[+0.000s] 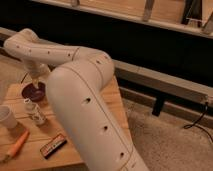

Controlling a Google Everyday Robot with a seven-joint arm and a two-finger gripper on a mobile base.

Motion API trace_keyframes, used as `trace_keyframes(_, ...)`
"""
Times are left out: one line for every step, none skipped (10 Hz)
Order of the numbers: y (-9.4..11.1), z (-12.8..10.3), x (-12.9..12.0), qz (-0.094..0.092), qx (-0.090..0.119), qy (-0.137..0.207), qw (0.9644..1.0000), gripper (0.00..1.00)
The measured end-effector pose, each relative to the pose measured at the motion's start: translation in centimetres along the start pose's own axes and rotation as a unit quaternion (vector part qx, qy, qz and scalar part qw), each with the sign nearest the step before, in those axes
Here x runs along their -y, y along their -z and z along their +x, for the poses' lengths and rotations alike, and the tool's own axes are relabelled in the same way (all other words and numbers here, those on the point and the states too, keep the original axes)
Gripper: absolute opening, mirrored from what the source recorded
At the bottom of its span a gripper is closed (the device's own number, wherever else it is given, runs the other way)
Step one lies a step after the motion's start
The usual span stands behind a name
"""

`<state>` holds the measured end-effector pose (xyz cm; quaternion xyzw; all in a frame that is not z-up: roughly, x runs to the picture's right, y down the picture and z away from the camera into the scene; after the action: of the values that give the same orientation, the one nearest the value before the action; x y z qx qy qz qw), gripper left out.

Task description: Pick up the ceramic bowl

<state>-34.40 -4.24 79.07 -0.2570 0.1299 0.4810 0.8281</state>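
Only the one camera view here, so this is what we've got. The big white arm (85, 100) fills the middle of the shot. It rises from the bottom, bends near the centre, runs out to the upper left, then hooks down over the wooden table (15, 102).

The gripper (35, 80) sits at the end of that hook, pointing down, right above the ceramic bowl (31, 92). We honestly can't say how far above the bowl it is or whether it's touching. We also can't tell whether the gripper is open or closed, or whether it has hold of anything, because that end is too hard to make out.

The bowl itself is the dark maroon one. It's sitting flat on the table near the far left corner.

Other stuff on the table:
- A whitish cup (6, 118) is at the left edge, nearer to us than the bowl.
- A small pale bottle (35, 112) stands upright just in front of the bowl.
- An orange carrot-looking thing (17, 145) lies near the front left.
- A dark snack bar (53, 146) lies flat at an angle just to the right of the carrot thing, close to the arm.

On the floor at the right, a black cable (197, 122) trails away.
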Motion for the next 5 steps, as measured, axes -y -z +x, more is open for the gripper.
trace_keyframes(-0.3, -1.2, -0.7, 0.000, 0.001, 0.002, 1.0000, 0.65)
trace_keyframes(-0.7, -2.1, -1.2, -0.003, 0.001, 0.004, 1.0000, 0.65)
trace_keyframes(-1.7, -3.2, -1.5, -0.010, 0.001, 0.002, 1.0000, 0.65)
trace_keyframes(-2.5, -3.7, -1.5, -0.015, 0.000, -0.001, 0.9999, 0.65)
trace_keyframes(-3.5, -4.2, -1.4, -0.018, -0.003, -0.006, 0.9998, 0.65)
